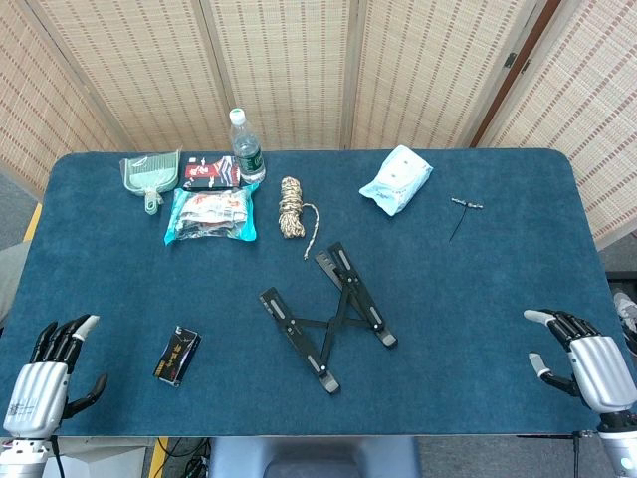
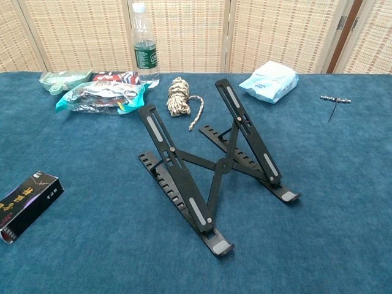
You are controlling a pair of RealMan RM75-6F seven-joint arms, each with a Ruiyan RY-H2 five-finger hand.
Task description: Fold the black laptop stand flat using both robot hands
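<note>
Blue felt covers the desk (image 1: 498,299), and at its near left corner the left robot hand (image 1: 45,383) hovers with fingers apart, holding nothing. Just right of it lies a small black box (image 1: 177,357). Farther back sit a green dustpan (image 1: 149,176), a clear snack bag (image 1: 211,214) with packets visible inside, and a water bottle (image 1: 245,147) standing upright; its fill I cannot tell. Mid-desk stands the black laptop stand (image 2: 211,165), arms still propped up, between both hands, probably so each can reach a side. At the near right corner the right robot hand (image 1: 587,363) waits, spread and empty.
</note>
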